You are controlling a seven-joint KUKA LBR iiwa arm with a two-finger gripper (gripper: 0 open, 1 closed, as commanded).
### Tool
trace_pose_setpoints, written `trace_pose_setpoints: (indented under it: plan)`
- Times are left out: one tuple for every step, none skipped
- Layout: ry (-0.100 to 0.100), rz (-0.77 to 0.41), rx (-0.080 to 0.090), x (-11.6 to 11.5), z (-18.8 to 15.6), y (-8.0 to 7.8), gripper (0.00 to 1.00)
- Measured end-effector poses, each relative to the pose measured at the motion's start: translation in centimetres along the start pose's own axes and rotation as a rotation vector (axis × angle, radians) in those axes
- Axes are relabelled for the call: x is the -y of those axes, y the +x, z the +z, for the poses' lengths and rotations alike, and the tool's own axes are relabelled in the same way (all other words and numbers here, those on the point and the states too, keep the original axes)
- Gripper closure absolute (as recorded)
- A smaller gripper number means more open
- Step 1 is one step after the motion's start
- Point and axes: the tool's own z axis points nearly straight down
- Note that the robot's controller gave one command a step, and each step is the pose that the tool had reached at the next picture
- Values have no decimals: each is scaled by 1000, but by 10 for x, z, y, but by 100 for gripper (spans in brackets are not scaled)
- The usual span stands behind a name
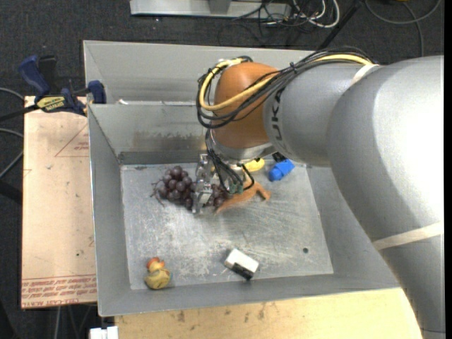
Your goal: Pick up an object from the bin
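my gripper (204,193) is down at the right edge of the purple grape bunch (176,183); i can't tell if it's spread or pinching. an orange piece (247,195) lies further right.

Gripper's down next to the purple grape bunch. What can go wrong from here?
1. The gripper sits between the dark purple plastic grape bunch and an orange tapered piece, both close, so it may catch both or shove one aside.
2. The lumpy bunch could slip on lifting.
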Motion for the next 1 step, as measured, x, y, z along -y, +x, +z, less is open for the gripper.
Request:
trace_pose_setpoints:
  plan:
    - [1, 0, -3, 0, -8, 1, 100]
